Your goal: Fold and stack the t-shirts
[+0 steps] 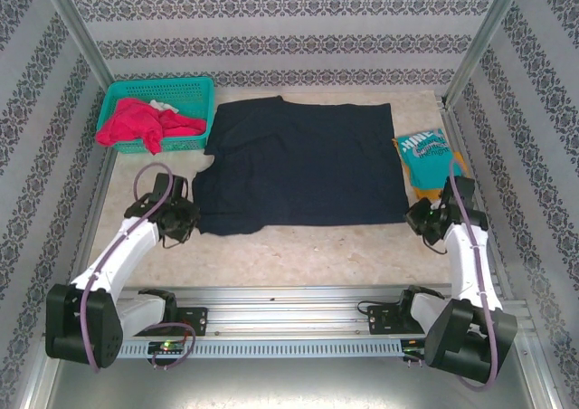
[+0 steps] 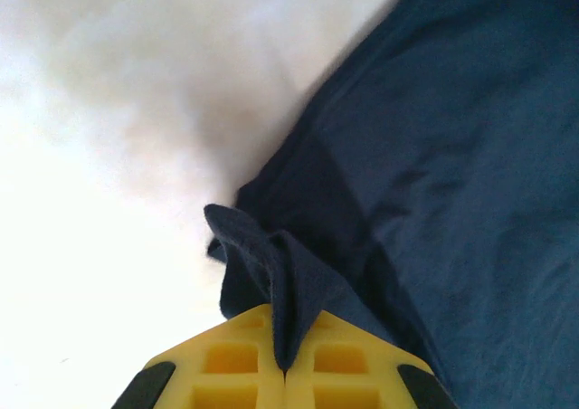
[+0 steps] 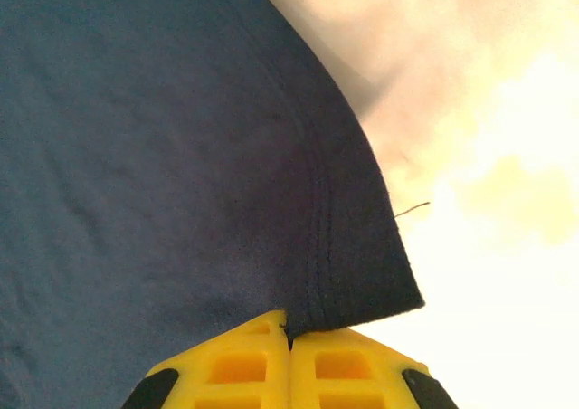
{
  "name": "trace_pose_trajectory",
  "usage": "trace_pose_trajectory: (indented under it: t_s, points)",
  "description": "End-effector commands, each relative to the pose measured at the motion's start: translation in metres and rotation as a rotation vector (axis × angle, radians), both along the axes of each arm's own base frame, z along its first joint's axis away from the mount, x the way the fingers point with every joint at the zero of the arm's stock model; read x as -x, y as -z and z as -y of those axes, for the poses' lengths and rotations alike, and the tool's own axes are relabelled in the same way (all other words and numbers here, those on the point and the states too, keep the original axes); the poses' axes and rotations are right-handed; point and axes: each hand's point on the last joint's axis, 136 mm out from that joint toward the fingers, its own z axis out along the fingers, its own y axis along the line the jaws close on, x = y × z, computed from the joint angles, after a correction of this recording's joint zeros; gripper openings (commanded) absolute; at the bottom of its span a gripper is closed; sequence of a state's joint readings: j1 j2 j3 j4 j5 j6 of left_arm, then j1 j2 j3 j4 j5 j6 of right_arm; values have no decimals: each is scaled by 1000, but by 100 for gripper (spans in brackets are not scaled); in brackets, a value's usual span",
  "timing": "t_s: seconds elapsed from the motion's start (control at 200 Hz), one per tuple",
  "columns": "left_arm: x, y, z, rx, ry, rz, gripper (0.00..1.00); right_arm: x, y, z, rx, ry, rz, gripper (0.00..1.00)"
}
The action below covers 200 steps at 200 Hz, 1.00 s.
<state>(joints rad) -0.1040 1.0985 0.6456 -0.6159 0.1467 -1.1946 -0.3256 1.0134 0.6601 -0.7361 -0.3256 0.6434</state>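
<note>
Top external: left claw (image 1: 188, 221) and right claw (image 1: 414, 217) closed on near corners of navy t-shirt (image 1: 303, 165); next, probably let go together and lay it flat.

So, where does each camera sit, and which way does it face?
Top external: above and behind, facing down over the table; both arms show.
Left wrist: on that wrist, facing along the left gripper, shut on a corner of the navy t-shirt.
Right wrist: likewise, right gripper shut on another corner.
All share that shirt.
</note>
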Motion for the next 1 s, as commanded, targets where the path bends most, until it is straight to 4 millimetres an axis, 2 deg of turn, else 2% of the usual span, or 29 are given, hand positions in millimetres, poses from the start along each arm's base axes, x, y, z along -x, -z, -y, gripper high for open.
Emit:
trace_pose_trajectory:
  t_s: [0.0,0.05,0.09,0.155,0.205,0.27,0.315,0.425,0.505,0.57,0.654,0.739,0.859,0.994]
  points:
    - [38,23,3,27,-29,-141,0,22,24,1,-2,17,-98,0]
    - [45,27,3,27,-29,-167,2,23,30,-3,-25,17,-114,0]
    - [48,29,2,20,-30,-181,9,24,32,-4,-33,15,-126,15]
    - [50,26,-1,4,-34,-187,39,24,30,-1,-17,14,-128,47]
    - [50,20,-3,-3,-34,-184,67,23,24,4,16,12,-120,70]
    - [50,9,-6,-23,-35,-179,91,21,12,14,81,8,-103,84]
    - [45,-4,-10,-58,-20,-158,99,15,3,20,123,-3,-78,88]
    - [18,-36,-14,-162,70,-104,100,-13,-18,22,180,-63,21,91]
    - [-17,-44,-3,-202,163,-78,100,-42,-25,5,187,-153,99,91]
    - [-57,-50,12,-213,237,-8,100,-65,-26,-13,191,-227,138,91]
    - [-101,-37,33,-211,311,33,100,-92,-12,-39,157,-298,144,91]
    - [-131,-11,49,-178,349,16,100,-110,9,-56,123,-318,114,91]
    - [-149,19,61,-174,380,-31,100,-125,36,-60,86,-274,69,89]
    - [-145,49,76,-150,414,-92,100,-132,63,-53,77,-240,3,89]
